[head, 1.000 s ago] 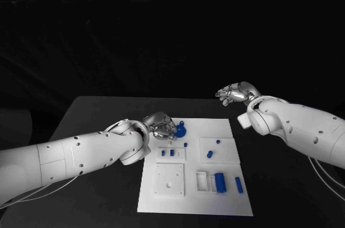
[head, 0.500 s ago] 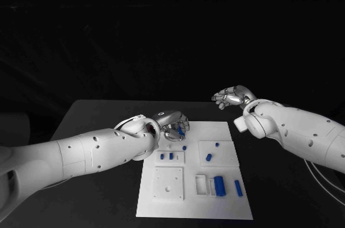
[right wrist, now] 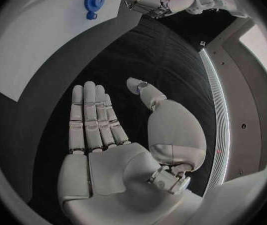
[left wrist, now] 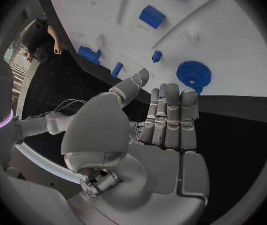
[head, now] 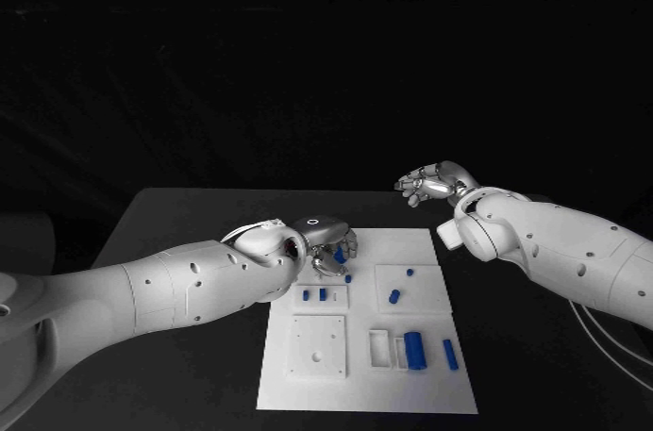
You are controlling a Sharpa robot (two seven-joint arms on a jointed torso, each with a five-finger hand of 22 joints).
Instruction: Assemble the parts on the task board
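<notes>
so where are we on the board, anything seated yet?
Early, by the look of it. Done: a few small blue parts seem to stand in the white blocks on the task board, though seating can't be confirmed. In hand: nothing; the left hand is open, fingers just short of the blue gear at the board's far edge. The right hand is open over bare table. Left: the gear and the blue bars near the front.

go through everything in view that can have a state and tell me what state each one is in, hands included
left hand: open, fingers straight, holding nothing, near the blue gear
right hand: open, holding nothing, over the black table
blue gear: lying flat on the task board, untouched
long blue parts: lying at the board's near end
</notes>
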